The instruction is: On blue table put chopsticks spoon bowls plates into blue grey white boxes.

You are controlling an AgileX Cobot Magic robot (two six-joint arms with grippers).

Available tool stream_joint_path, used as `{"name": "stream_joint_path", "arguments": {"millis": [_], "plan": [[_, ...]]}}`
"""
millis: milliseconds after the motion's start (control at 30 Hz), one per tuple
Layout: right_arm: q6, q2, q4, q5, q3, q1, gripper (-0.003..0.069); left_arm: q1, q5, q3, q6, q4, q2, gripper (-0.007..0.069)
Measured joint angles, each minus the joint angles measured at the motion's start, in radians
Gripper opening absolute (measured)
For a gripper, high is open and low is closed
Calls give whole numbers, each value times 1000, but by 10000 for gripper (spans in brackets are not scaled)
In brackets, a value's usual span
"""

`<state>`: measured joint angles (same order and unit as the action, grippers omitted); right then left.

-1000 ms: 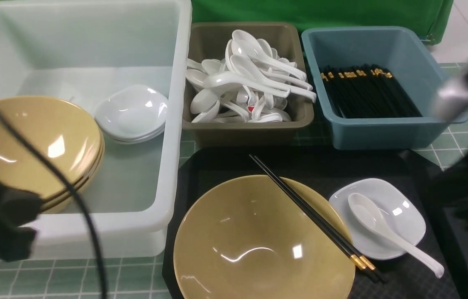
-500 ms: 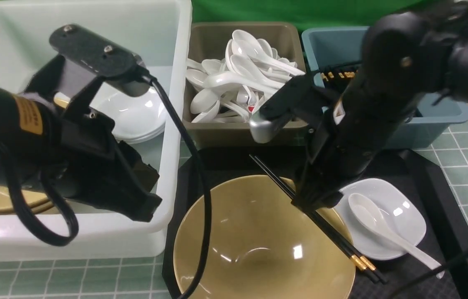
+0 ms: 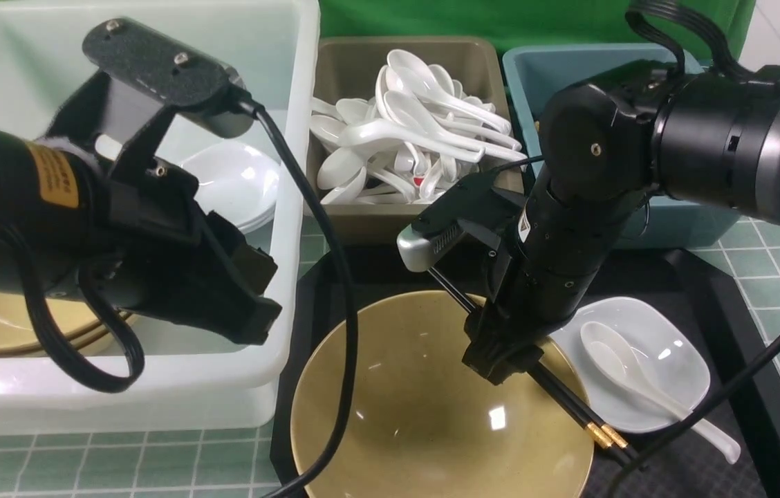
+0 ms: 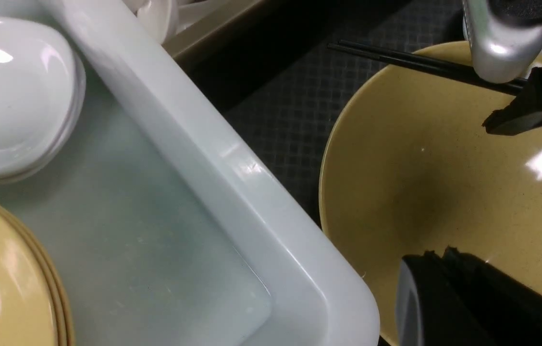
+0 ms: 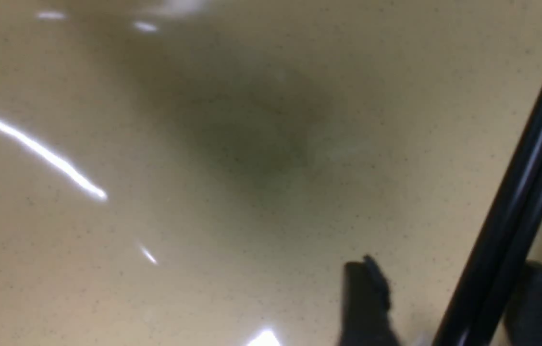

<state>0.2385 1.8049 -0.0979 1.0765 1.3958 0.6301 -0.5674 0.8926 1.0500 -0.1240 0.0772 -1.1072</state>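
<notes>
Chopsticks (image 3: 571, 408) span the bowl (image 3: 404, 422) at right; its middle lies open

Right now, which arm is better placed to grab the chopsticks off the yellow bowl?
Right. Its tool sits open over the chopsticks where they cross the yellow bowl, straddling them. The left tool is shut and hangs by the white tub, away from the sticks.

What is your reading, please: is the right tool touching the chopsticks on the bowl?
Cannot tell. In the right wrist view the right tool straddles the chopsticks: one finger stands clear, the other meets them in blur.
</notes>
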Motion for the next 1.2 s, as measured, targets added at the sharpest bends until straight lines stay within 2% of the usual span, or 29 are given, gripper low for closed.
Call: {"name": "stream_joint_path", "arguments": {"millis": [133, 167, 200, 233, 267, 533, 667, 767, 900, 1100, 1200], "plan": [[-2, 0, 0, 5, 1, 0, 272, 0, 0, 0, 0, 0, 0, -13], [-2, 0, 0, 5, 1, 0, 265, 0, 0, 0, 0, 0, 0, -13], [-2, 0, 0, 5, 3, 0, 199, 0, 0, 0, 0, 0, 0, -13], [-1, 0, 2, 8, 8, 0, 165, 0, -2, 0, 0, 0, 0, -13], [-3, 0, 2, 9, 13, 0, 154, 0, -5, 0, 0, 0, 0, -13], [-6, -32, 62, 19, 135, -10, 155, 0, -130, 1, 17, 0, -47, -13], [-27, -51, 98, 7, 241, -90, 155, 0, -270, 17, 39, 0, -148, -13], [-60, -50, 110, -56, 291, -169, 155, 0, -358, 71, 43, 0, -227, -13], [-180, -1, 119, -261, 354, -320, 155, 0, -482, 233, 21, -1, -366, -13], [-343, 114, 122, -454, 402, -430, 155, 0, -577, 401, -15, -1, -515, -13], [-377, 188, 122, -509, 418, -456, 155, 0, -595, 424, -19, -1, -561, -13]]}}
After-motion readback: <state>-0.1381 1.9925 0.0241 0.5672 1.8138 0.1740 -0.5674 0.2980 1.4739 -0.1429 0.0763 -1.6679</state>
